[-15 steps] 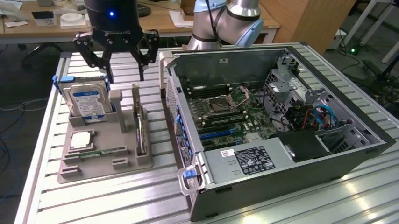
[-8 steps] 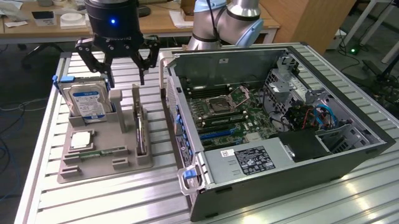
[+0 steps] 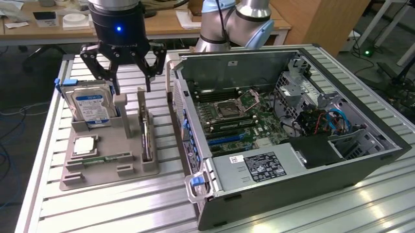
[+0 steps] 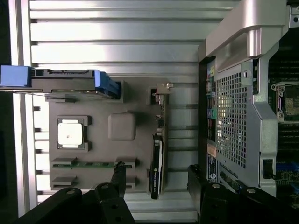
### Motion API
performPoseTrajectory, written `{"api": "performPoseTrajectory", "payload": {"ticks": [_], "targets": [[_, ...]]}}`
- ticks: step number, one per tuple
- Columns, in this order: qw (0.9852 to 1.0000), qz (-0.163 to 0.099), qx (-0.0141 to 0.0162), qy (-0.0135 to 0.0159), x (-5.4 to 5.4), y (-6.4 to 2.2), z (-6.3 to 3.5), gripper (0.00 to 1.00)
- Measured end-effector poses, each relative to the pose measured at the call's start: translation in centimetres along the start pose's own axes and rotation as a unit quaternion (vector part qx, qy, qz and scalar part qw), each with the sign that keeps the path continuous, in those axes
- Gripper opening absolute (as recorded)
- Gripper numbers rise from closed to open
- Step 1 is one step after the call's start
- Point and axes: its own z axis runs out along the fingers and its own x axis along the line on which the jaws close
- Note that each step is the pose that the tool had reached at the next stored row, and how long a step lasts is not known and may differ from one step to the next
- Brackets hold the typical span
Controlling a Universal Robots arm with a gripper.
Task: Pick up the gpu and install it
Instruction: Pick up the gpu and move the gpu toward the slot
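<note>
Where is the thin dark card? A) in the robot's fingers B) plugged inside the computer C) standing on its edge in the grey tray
C: the thin dark grey circuit card stands edge-on in the grey plastic tray, and the open black fingers above the tray hold nothing.

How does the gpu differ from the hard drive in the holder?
The gpu is a thin dark card; the hard drive is a thicker silver block with a blue-white label. The gpu stands beside the computer case; the hard drive stands farther from it. Both stand upright in the grey holder.
</note>
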Motion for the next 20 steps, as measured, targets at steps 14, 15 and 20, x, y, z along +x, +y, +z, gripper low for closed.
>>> {"api": "performPoseTrajectory", "payload": {"ticks": [14, 15, 20], "targets": [[1.0, -0.001, 0.0003, 0.0, -0.3, -0.26, 1.74, 0.65], [1.0, -0.001, 0.0003, -0.0001, -0.3, -0.36, 1.93, 0.65], [1.0, -0.001, 0.0002, -0.0001, -0.3, -0.92, 2.82, 0.65]]}}
